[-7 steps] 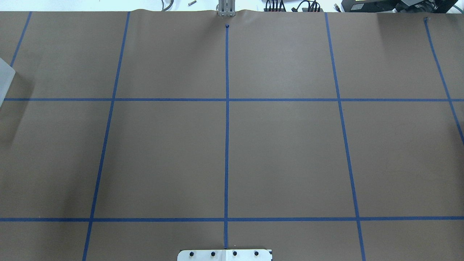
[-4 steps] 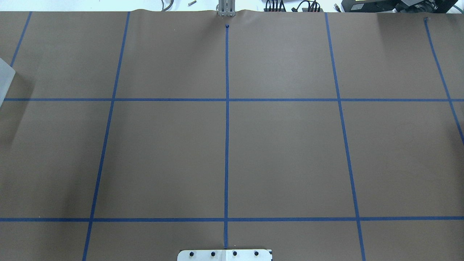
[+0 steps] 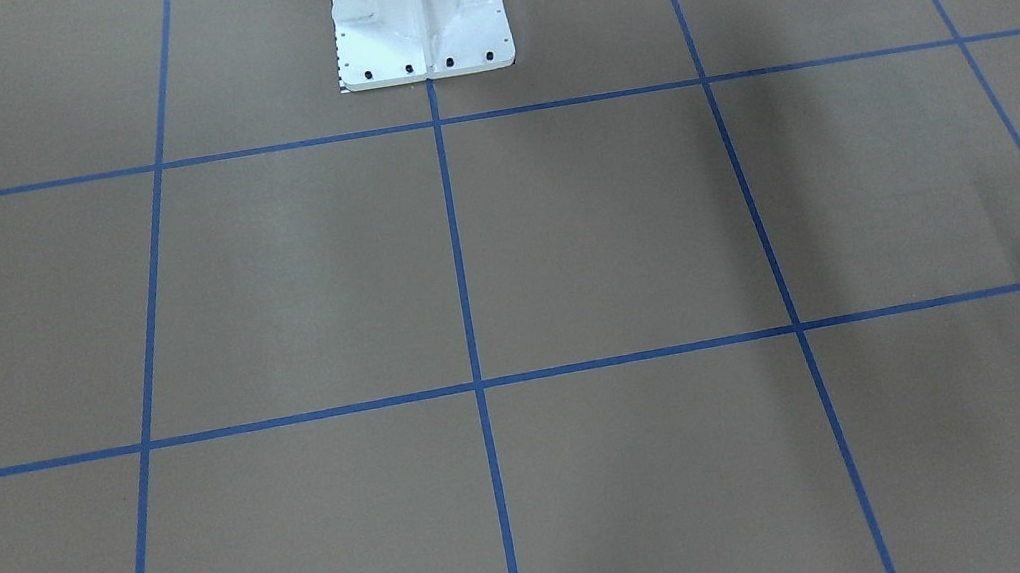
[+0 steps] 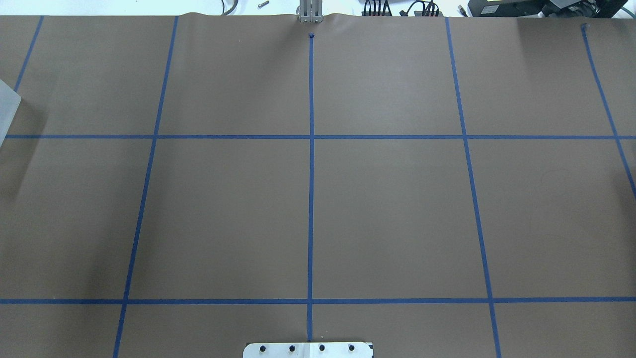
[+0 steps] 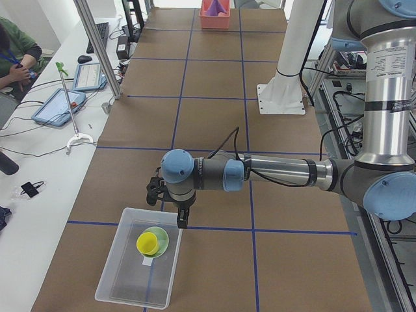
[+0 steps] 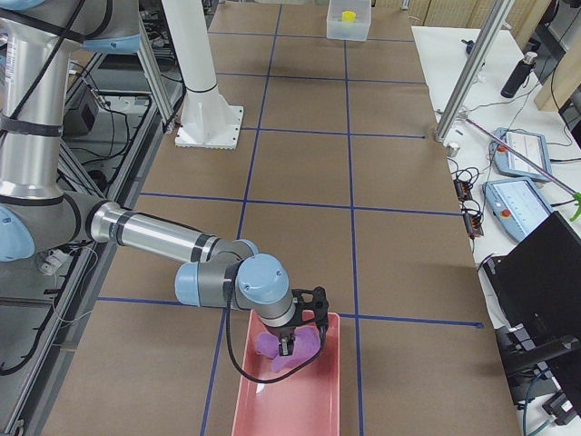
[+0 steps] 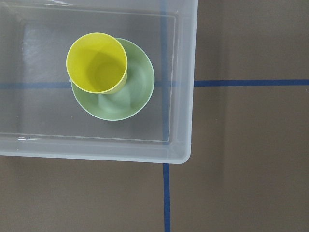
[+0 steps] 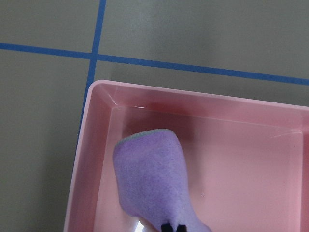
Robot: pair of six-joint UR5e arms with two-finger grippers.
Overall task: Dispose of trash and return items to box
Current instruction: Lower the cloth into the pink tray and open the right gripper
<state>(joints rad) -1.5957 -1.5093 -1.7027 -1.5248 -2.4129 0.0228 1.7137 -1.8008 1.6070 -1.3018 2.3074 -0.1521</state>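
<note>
Risk: could have clipped the box wall while pulling away, toppling the cup.
Cup: bright yellow, upright, nested in the pale green bowl, inside the frosted box.
Left gripper: hung above the box's edge; apart or together, could not tell.
Right gripper: pinched together on purple cloth over the pink tray.

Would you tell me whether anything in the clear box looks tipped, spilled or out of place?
Nothing stands out: the yellow cup sits mouth up in the green bowl, both inside the box, and nothing is spilled.
</note>
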